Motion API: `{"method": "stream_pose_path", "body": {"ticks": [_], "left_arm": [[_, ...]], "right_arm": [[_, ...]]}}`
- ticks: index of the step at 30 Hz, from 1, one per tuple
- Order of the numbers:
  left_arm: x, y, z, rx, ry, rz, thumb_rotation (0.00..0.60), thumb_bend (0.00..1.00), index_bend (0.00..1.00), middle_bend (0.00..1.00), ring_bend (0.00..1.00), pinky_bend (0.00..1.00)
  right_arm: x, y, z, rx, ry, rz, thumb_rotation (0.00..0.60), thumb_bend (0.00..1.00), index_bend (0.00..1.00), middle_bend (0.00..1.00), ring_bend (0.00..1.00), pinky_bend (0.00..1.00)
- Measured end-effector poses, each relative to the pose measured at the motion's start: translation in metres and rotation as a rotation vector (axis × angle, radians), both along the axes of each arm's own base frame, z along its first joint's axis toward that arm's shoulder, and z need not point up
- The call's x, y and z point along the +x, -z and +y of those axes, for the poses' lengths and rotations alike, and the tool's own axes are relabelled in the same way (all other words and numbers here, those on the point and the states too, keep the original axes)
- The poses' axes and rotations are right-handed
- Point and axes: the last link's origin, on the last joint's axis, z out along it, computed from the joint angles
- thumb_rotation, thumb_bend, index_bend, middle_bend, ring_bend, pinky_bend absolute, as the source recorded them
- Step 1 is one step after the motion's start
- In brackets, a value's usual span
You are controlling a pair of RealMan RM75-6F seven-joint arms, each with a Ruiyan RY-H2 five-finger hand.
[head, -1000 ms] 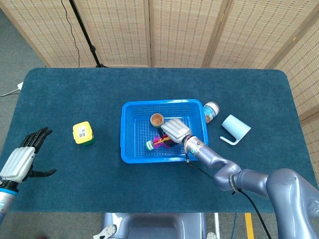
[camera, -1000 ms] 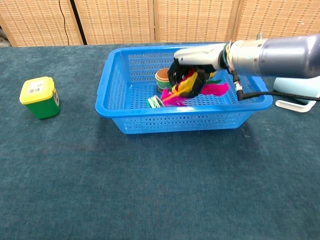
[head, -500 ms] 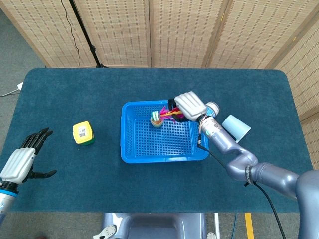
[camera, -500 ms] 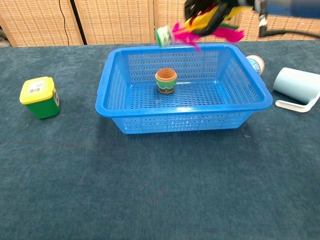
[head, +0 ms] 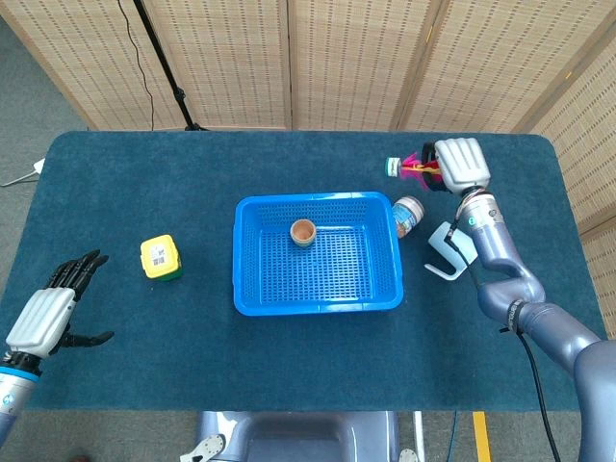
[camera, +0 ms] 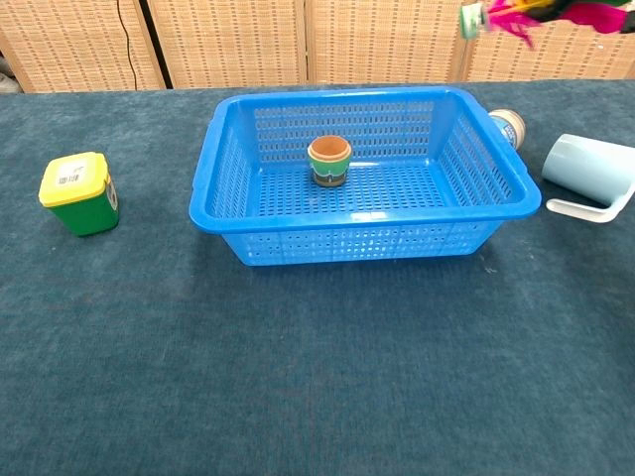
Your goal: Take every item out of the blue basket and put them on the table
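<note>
1. Blue basket [head: 317, 253]: perforated plastic tray, near the middle of the dark blue table [head: 144, 366]. Taken here as the landmark.
2. Small terracotta pot [head: 303, 232]: upright inside the basket, toward its far wall; green band around its base in the chest view [camera: 329, 161].
3. Feather shuttlecock [head: 412, 167]: pink, yellow and green feathers with a green-and-white base; in the air beyond the basket's far right corner, outside the basket.
4. Right hand [head: 459, 166]: raised beyond the basket's far right corner, fingers curled around the shuttlecock's feathers, its base pointing toward the basket.
5. Left hand [head: 50, 313]: well left of the basket, near the table's front left edge; fingers spread, holding nothing.
6. Small jar [head: 409, 214]: white label, lying on its side, just beside the basket's right wall.
7. Pale blue mug [head: 452, 248]: lying on the table right of the basket, farther right than the jar.
8. Yellow-lidded green tub [head: 160, 257]: upright, left of the basket.
</note>
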Motion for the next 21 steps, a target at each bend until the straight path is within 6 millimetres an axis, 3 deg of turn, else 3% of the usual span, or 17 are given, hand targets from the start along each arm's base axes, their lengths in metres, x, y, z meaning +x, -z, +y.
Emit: {"method": "stream_pose_path", "body": {"ticks": [1, 2, 4, 6, 10, 13, 21], "left_arm": [[0.0, 0.002, 0.0, -0.005, 0.0, 0.002, 0.6, 0.02, 0.0, 0.0, 0.0, 0.0], [0.0, 0.003, 0.0, -0.009, 0.0, 0.002, 0.6, 0.02, 0.0, 0.0, 0.0, 0.0], [0.001, 0.004, 0.0, -0.011, 0.002, 0.001, 0.6, 0.02, 0.0, 0.0, 0.0, 0.0], [0.0, 0.004, 0.0, -0.01, 0.002, 0.003, 0.6, 0.02, 0.0, 0.0, 0.0, 0.0], [0.001, 0.004, 0.001, -0.009, 0.006, -0.002, 0.6, 0.02, 0.0, 0.0, 0.0, 0.0], [0.002, 0.004, 0.003, -0.008, 0.019, -0.011, 0.6, 0.02, 0.0, 0.0, 0.0, 0.0], [0.011, 0.004, 0.011, -0.001, 0.103, -0.067, 0.6, 0.02, 0.0, 0.0, 0.0, 0.0]], "right_arm": [[-0.007, -0.002, -0.001, -0.01, 0.015, 0.009, 0.6, 0.14, 0.22, 0.23, 0.23, 0.43], [-0.017, -0.003, -0.002, -0.017, 0.037, 0.02, 0.6, 0.03, 0.11, 0.1, 0.1, 0.3], [-0.029, -0.003, -0.001, -0.008, 0.071, 0.037, 0.6, 0.0, 0.01, 0.01, 0.0, 0.14], [-0.04, 0.001, 0.0, 0.029, 0.109, 0.058, 0.6, 0.0, 0.0, 0.0, 0.0, 0.04], [-0.054, 0.009, 0.007, 0.117, 0.174, 0.085, 0.6, 0.0, 0.0, 0.0, 0.0, 0.0], [-0.053, 0.01, 0.013, 0.145, 0.173, 0.065, 0.6, 0.0, 0.0, 0.0, 0.0, 0.0], [-0.034, -0.019, 0.047, 0.096, 0.052, -0.064, 0.6, 0.0, 0.0, 0.0, 0.0, 0.0]]}}
